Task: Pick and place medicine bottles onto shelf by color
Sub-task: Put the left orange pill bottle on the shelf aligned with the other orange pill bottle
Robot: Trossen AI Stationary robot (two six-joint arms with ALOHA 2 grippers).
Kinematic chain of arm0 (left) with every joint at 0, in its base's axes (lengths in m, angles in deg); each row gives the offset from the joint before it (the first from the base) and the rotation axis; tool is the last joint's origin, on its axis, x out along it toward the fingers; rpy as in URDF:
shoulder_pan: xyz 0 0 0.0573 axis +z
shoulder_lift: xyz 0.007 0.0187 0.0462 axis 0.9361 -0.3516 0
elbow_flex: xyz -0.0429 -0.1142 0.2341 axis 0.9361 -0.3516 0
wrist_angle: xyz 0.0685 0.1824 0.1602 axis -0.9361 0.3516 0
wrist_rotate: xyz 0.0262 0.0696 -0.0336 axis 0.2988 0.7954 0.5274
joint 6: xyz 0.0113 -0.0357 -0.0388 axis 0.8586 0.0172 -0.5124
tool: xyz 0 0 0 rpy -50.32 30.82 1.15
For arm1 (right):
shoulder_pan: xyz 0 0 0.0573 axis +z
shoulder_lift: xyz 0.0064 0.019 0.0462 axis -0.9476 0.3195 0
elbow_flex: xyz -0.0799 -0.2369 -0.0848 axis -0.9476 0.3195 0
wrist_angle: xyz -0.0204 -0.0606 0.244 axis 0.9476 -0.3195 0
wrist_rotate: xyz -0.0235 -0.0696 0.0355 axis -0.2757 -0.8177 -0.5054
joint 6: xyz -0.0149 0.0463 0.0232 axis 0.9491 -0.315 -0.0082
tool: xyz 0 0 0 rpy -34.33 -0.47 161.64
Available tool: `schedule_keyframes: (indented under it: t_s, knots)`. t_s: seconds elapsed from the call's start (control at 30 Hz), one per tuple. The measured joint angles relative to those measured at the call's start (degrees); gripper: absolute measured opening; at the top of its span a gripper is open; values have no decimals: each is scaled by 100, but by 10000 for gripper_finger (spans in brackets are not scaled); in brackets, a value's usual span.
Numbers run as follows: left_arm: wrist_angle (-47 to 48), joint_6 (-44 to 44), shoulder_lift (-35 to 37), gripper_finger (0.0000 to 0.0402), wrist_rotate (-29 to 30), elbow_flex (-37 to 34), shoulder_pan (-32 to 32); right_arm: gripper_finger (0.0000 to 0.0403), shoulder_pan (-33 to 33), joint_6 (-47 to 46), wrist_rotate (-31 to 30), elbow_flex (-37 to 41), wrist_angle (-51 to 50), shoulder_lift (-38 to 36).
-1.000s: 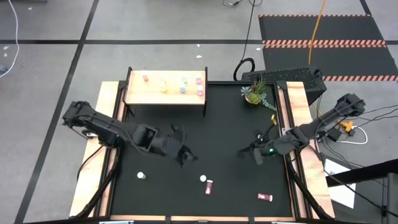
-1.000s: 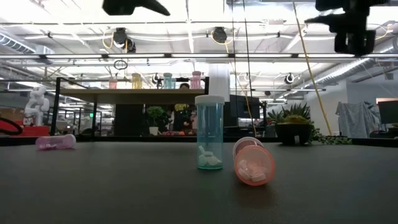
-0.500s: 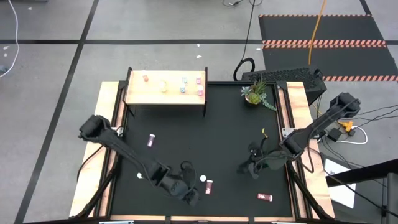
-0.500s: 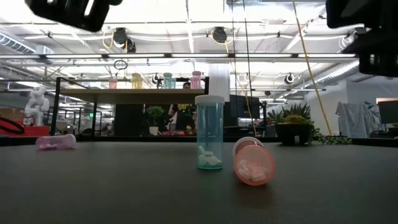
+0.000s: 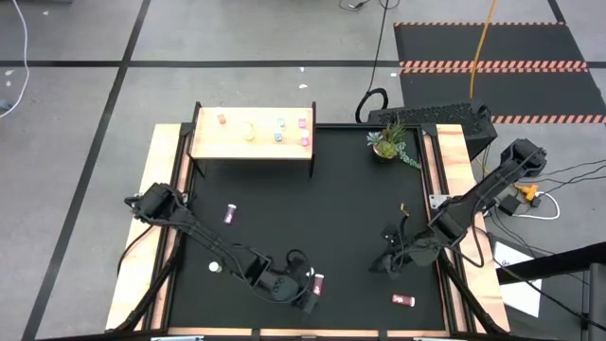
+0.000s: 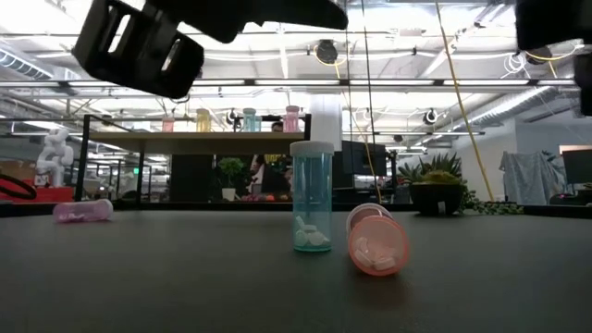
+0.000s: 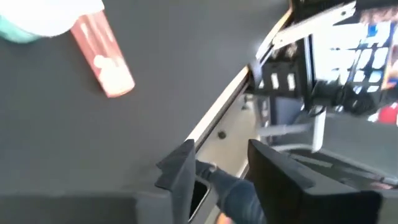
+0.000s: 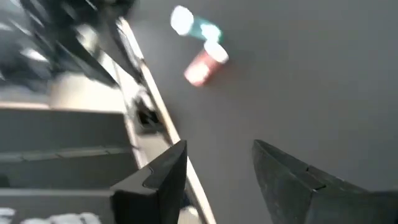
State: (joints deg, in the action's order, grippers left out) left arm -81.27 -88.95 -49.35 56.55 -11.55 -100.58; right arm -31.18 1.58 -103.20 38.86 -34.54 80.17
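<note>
Your left tool [image 5: 305, 296] hovers low beside the red bottle [image 5: 318, 283] near the desk's [image 5: 350, 208] front edge; six bottles stand on the shelf [image 5: 252, 142].

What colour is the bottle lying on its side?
Red bottle, clearest in the low view.

6 bottles [image 5: 277, 130] stand on the shelf [image 5: 248, 146]; 5 others [image 5: 318, 283] are scattered on the table [image 5: 331, 208].

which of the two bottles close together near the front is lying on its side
The red bottle. It lies tipped over beside the teal bottle, which stands upright on its base.
</note>
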Motion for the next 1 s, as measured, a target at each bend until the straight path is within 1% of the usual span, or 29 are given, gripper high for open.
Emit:
schedule_keyframes:
  t_s: [0.17,0.27,0.37,0.47,0.57,0.67,0.77,0.87,0.93,1.0]
  knots:
    - [-134,-390,-7,109,600,0,-2,176,87,290,442,-1,-988,-244]
    - [-64,-543,-9,86,810,50,1,176,87,543,797,2,-1489,-423]
    - [-106,-714,-125,66,865,245,2,176,127,988,845,2,-1888,-628]
    - [98,-845,-443,48,864,537,-3,176,118,1307,787,2,-2254,-781]
    - [305,-934,-857,35,790,893,-8,176,118,1472,777,2,-2385,-879]
    - [376,-991,-1117,29,470,1065,18,176,118,1642,761,2,-2318,-894]
    - [454,-1249,-1209,28,501,1073,17,176,118,1682,762,2,-2296,-894]
    - [802,-1700,-1196,19,616,1078,18,176,123,1739,779,2,-2296,-894]
    - [905,-1792,-1198,7,649,1080,18,176,169,1745,768,2,-2296,-892]
    - [918,-1811,-1198,4,654,1080,18,176,232,1666,753,2,-2299,-892]
